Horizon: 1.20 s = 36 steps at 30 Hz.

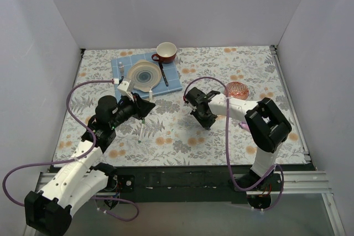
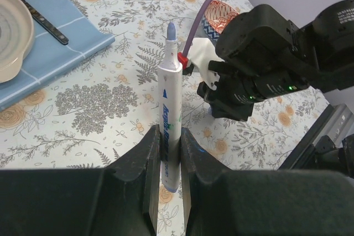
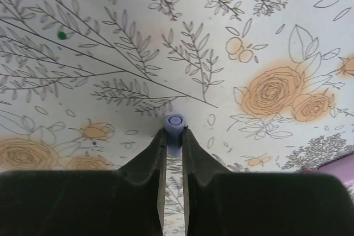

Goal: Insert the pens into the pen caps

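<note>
My left gripper [image 2: 167,136] is shut on a slim white pen [image 2: 169,87] with blue print. It holds the pen upright above the table, its lilac-blue tip pointing away toward the right arm. In the top view this gripper [image 1: 145,108] is left of centre. My right gripper [image 3: 174,135] is shut on a short lilac pen cap [image 3: 174,121], held just above the floral cloth with its open end facing outward. In the top view it [image 1: 205,121] is right of centre. A second thin white pen [image 1: 141,131] with a green tip lies on the cloth below the left gripper. A pale pink pen [image 1: 243,127] lies by the right arm.
A blue mat [image 1: 174,79] at the back holds a cream plate [image 1: 144,75], a fork [image 1: 121,70] and a dark-handled knife [image 1: 164,74]. A red cup [image 1: 166,52] stands behind it. A pink-red mesh object [image 1: 237,89] sits behind the right arm. White walls enclose the table.
</note>
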Each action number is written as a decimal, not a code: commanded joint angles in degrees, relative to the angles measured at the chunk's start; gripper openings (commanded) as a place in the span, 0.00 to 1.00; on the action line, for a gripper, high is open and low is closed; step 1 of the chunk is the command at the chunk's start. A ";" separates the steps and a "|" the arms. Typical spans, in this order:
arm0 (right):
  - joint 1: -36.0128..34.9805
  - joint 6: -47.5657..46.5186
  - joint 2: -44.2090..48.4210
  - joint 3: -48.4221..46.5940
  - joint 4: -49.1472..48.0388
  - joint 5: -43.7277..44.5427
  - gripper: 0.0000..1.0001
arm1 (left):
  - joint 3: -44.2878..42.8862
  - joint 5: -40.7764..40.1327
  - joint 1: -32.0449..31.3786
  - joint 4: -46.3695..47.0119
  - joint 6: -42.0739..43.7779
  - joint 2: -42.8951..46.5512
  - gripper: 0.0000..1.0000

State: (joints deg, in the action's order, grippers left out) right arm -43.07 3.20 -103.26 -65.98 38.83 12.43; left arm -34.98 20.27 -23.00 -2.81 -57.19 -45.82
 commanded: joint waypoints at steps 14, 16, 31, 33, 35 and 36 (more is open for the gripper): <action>-2.99 9.90 6.58 7.35 -10.00 0.59 0.01 | -1.05 9.16 -0.20 2.45 -5.98 -3.64 0.00; -3.07 9.54 7.98 7.53 -10.00 0.15 0.01 | -0.44 12.05 -0.20 2.46 -8.80 -4.97 0.00; -2.20 7.26 10.28 4.89 -10.08 -1.97 0.01 | 11.95 13.92 -4.68 16.17 -23.06 -7.88 0.00; -1.85 7.34 10.36 5.33 -10.79 -2.23 0.01 | 12.57 13.39 -4.86 16.34 -22.97 -7.79 0.00; -1.05 7.26 10.54 5.07 -11.40 -2.84 0.01 | 12.92 13.48 -5.12 17.22 -23.32 -8.84 0.00; -0.79 7.26 10.80 4.72 -11.32 -2.93 0.01 | 13.53 14.35 -5.38 17.92 -23.75 -9.37 0.00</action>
State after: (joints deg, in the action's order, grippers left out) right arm -45.08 11.05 -93.80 -59.40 29.61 10.48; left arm -22.74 33.93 -27.70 11.14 -79.66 -54.15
